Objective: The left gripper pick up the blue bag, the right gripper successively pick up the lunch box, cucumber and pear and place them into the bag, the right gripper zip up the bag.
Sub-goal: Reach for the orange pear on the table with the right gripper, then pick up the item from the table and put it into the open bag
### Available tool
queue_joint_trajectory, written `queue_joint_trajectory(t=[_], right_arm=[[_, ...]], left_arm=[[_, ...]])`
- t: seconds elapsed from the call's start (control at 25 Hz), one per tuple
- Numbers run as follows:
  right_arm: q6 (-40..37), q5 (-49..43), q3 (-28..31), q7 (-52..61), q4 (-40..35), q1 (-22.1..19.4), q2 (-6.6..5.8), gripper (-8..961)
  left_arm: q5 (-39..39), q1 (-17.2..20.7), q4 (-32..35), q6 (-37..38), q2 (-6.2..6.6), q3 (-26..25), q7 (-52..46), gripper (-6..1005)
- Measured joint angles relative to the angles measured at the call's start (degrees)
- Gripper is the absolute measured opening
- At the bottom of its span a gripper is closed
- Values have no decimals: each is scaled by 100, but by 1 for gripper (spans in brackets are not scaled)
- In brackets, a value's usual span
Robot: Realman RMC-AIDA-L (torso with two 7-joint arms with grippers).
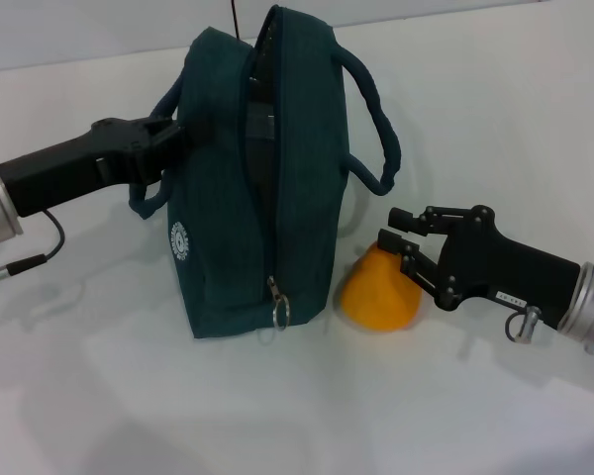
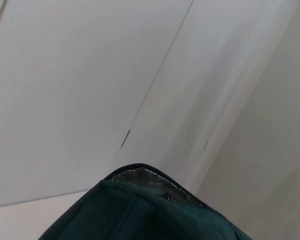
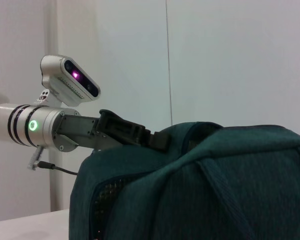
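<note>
pear [image 1: 378, 292] sits between right hand [image 1: 393, 240] fingers (beside bag [image 1: 262, 188]).

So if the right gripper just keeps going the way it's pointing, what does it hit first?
The pear: the right gripper already has its fingers at the pear's narrow top. Straight beyond it stands the blue bag, though depth is hard to judge from the head view.

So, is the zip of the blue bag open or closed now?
Open. On the blue bag, the zip gapes from the top down its side, and the ring pull hangs near the bottom.
</note>
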Motion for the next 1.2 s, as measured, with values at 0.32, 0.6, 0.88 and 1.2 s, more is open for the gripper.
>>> queue_joint_trajectory(t=[0.32,0.6,0.88,1.2], right_arm=[[86,-44,1,0,2,123,0,178],[141,-112,0,0,12,144,0,129],[44,-139,-1,0,13,112,0,39],[-1083,-140,0,414,-196,79,-57,46]], left_arm=[[-6,0,0,3,0,0,0,67],[-6,0,0,9,0,0,0,67],[-6,0,0,10,0,0,0,68],[-5,15,0,33,2,0,1,68]])
